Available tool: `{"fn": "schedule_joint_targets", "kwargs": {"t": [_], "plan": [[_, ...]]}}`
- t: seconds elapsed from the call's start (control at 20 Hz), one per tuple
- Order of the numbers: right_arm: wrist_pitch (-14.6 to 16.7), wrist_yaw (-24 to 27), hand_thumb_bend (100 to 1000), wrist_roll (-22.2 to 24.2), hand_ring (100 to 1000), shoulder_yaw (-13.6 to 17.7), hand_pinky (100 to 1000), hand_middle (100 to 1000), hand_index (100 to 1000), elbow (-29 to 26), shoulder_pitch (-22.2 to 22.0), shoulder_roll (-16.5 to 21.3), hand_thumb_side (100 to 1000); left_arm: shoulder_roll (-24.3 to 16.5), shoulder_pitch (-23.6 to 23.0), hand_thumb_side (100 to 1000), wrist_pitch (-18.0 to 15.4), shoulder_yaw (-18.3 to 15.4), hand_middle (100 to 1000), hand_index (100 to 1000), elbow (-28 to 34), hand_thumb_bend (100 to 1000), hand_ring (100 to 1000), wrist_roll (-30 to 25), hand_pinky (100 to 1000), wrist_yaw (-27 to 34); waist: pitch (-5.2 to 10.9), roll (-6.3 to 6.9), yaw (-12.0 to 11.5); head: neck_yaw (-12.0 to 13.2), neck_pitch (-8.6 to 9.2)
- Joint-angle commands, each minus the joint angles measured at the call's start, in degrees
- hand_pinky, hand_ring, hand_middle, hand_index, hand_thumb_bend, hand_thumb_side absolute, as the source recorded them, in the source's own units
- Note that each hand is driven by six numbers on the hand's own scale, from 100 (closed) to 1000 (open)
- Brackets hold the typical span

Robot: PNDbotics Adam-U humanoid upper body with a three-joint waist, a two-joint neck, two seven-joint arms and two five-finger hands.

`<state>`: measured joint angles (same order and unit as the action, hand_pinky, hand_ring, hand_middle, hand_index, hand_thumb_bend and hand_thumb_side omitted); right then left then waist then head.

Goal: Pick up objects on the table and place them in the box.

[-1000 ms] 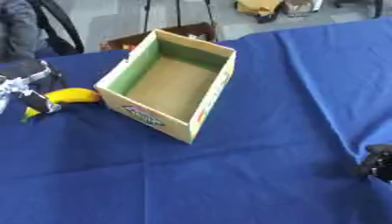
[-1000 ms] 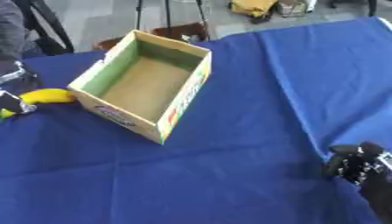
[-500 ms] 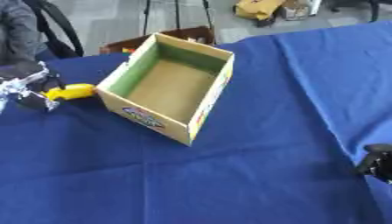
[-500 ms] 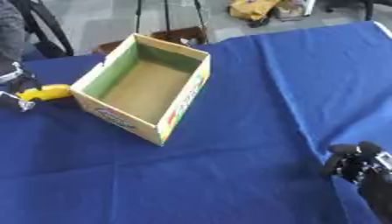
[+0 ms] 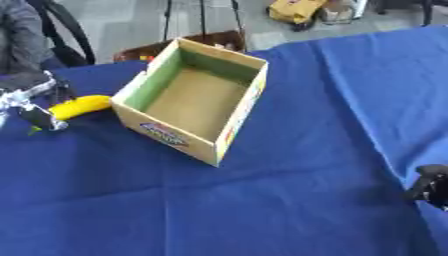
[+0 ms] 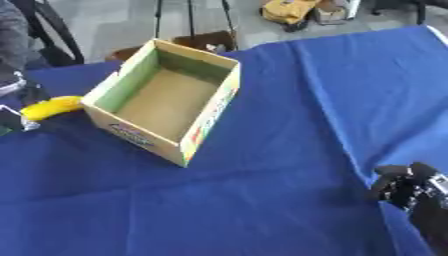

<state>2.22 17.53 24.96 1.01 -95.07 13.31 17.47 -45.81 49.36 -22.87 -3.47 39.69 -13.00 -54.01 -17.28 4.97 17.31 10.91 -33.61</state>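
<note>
Since a second ago, my left hand [image 5: 31, 102] has opened a little at the curved yellow banana [image 5: 79, 106], and now the fruit lies just beside the left wall of the open cardboard box with green inner walls [image 5: 194, 97], its near tip close to the corner. Whether the fruit rests on the blue tablecloth [image 5: 262, 200] or hangs just above it, I cannot tell. My left hand's silver and black fingers sit at the banana's far end, curled about it as far as I can see, though the blur hides the exact contact. Inside, I see only the box's bare brown floor. Down at the lower right, my right hand [image 6: 404, 186] rests on the cloth, its dark fingers curled with nothing in them.
</note>
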Motion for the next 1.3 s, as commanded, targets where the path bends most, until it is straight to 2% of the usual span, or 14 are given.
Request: {"fn": "schedule_joint_targets", "kwargs": {"t": [0.05,0.25,0.6,0.7,0.75,0.85,1.15,1.2,1.3], "plan": [[0.08,0.12,100,0.25,586,0.4,634,534,741,-0.9,0.31,1.17,950,-1.87,0.9,114,2.2,-0.81,576,743,1.27,571,549,4.22,682,-0.52,0.92,-0.22,-0.03,-0.24,0.31],[0.07,0.1,100,0.31,586,0.37,634,534,741,-0.91,0.38,1.14,944,-1.79,0.81,157,3.5,-0.33,591,756,0.41,554,562,5.93,678,-1.03,0.84,-0.21,-0.11,-0.3,0.36],[0.33,-0.09,100,0.44,586,0.33,635,534,741,-1.05,0.34,0.88,952,-1.3,0.48,299,4.06,-0.08,626,783,-1.7,518,587,1.41,673,-2.59,0.13,-0.79,0.15,-0.42,0.76],[0.42,-0.16,100,0.47,586,0.29,635,534,741,-1.08,0.35,0.79,953,-1.17,0.52,301,4.0,-0.12,615,776,-1.84,527,575,0.38,661,-2.83,-0.1,-0.96,0.19,-0.44,0.8],[0.45,-0.19,100,0.5,586,0.26,635,534,741,-1.09,0.37,0.73,953,-1.1,0.55,309,4.01,-0.15,606,769,-1.83,504,565,0.02,653,-2.93,-0.2,-1.03,0.18,-0.44,0.8],[0.47,-0.26,100,0.54,586,0.24,635,534,741,-1.08,0.41,0.63,954,-0.97,0.59,303,3.96,-0.12,582,749,-1.77,497,544,-0.51,635,-3.08,-0.36,-1.12,0.16,-0.41,0.74],[0.48,-0.3,100,0.62,586,0.25,635,534,741,-1.02,0.46,0.59,953,-0.76,0.64,207,3.29,-0.02,481,654,-1.6,422,457,-2.1,566,-2.93,-0.29,-1.1,0.11,-0.48,0.68],[0.47,-0.28,100,0.63,586,0.26,635,534,741,-1.0,0.45,0.61,953,-0.76,0.64,173,3.21,-0.05,461,630,-1.54,387,439,-2.3,557,-2.77,-0.22,-1.09,0.12,-0.51,0.66],[0.47,-0.22,100,0.62,586,0.3,635,534,741,-0.97,0.38,0.68,951,-0.81,0.69,161,2.92,-0.11,436,597,-1.28,334,415,-2.58,544,-2.12,0.05,-1.03,0.14,-0.56,0.6]]}}
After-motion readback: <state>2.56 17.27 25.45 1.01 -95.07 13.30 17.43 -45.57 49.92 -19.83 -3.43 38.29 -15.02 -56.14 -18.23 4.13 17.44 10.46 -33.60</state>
